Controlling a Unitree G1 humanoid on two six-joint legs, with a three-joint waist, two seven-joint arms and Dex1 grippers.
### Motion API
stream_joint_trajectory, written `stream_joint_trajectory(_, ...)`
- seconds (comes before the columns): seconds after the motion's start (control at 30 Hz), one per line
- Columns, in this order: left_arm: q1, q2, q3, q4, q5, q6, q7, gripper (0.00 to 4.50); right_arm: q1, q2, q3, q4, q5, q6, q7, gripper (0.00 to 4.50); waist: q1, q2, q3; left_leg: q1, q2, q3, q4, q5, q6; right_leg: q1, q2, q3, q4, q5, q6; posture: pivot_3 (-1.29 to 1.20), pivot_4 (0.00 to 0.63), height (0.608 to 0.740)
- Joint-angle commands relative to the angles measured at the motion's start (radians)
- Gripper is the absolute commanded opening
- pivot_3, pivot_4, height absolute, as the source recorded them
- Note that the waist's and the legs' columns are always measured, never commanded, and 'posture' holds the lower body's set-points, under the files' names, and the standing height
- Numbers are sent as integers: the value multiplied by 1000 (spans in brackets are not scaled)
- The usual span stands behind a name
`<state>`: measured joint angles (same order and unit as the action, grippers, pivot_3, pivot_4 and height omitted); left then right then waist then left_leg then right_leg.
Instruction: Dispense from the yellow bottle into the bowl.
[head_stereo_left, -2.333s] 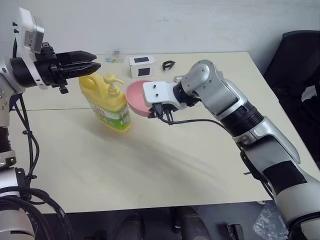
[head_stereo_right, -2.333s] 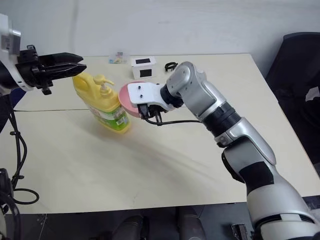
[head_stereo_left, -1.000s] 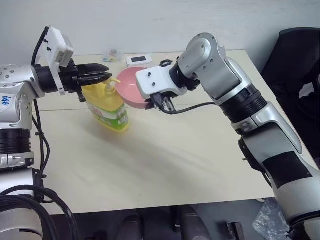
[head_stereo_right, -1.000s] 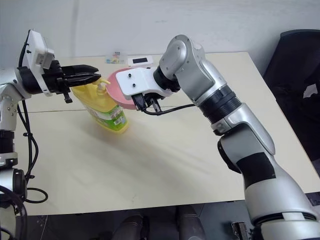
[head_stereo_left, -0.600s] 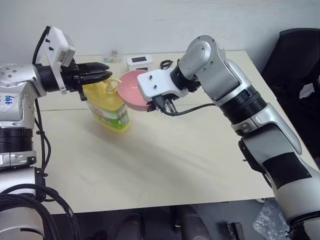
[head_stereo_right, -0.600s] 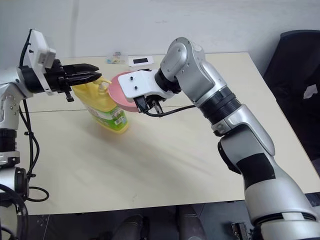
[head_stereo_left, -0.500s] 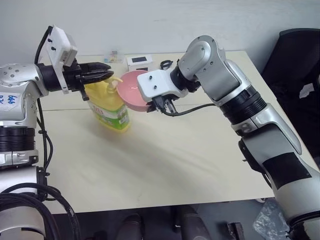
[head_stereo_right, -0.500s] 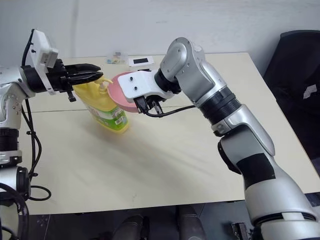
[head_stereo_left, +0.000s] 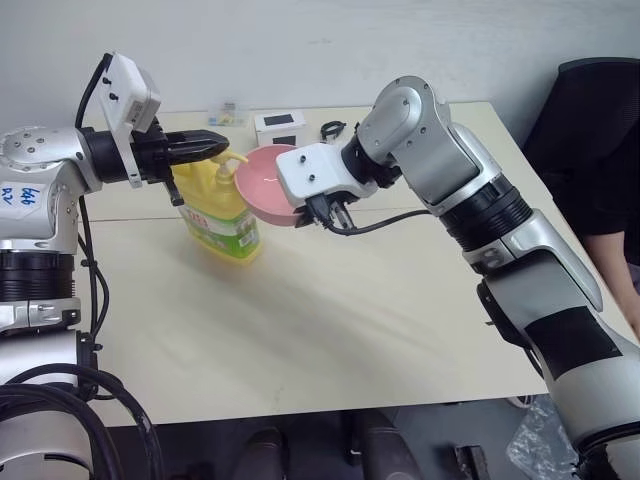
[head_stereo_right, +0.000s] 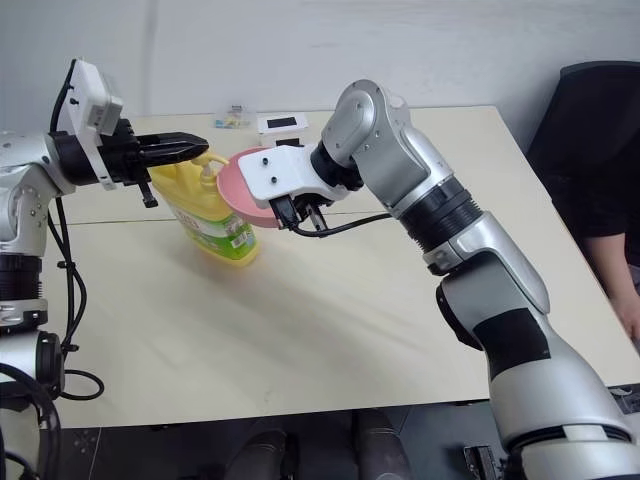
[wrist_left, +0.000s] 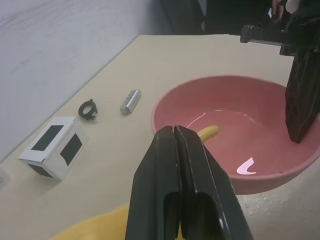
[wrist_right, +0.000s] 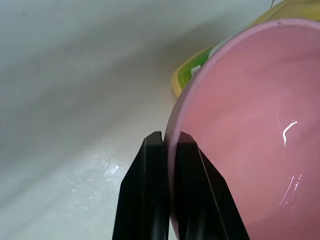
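Closed now, the left claw (head_stereo_left: 218, 143) has pinched its two black fingers together, where a moment ago they stood slightly apart; it grips nothing and hangs level just above the pump of the yellow bottle (head_stereo_left: 215, 205). That looks to me like a fist made ready to press the pump down. Both arms have otherwise kept their places. On the near part of the pale surface (head_stereo_left: 330, 330) nothing lies. Further in, the bottle stands on the surface, leaning a little, its spout reaching over the rim of the pink bowl (head_stereo_left: 262, 183). The right claw (wrist_right: 167, 142) is clenched on that rim, holding the bowl off the surface and tilted toward the spout. Beyond them, toward the wall, sit a small white box (head_stereo_left: 280, 127) and a black ring (wrist_left: 88, 107).
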<state>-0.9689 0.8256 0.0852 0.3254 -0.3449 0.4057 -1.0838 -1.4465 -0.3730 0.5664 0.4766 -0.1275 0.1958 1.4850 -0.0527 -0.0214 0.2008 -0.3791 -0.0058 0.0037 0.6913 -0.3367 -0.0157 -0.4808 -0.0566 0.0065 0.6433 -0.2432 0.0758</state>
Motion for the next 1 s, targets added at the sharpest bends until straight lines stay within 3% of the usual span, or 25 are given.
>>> stream_joint_trajectory(0.03, -37, -7, 52, -31, -58, 54, 7, 48, -18, -9, -40, -38, -1, -13, -2, 0, 0, 0, 0, 0, 0, 0, 0, 0, 0, 0, 0, 0, 0, 0, 0, 0, 150, 740)
stream_joint_trajectory(0.57, -19, -17, -31, 18, 67, -19, 31, 48, -23, -9, -40, -30, -10, -22, -2, 0, -1, 0, 0, -1, 0, 0, 0, 0, 0, 0, 0, 0, 0, 0, 0, 0, 150, 740)
stream_joint_trajectory(1.0, 97, 13, -162, -4, 235, -231, -5, 48, -32, 8, -41, -27, -7, -20, -1, 0, 0, 2, -2, 5, 0, 0, 1, 0, 1, 5, 0, 0, 1, 0, 0, 0, 150, 740)
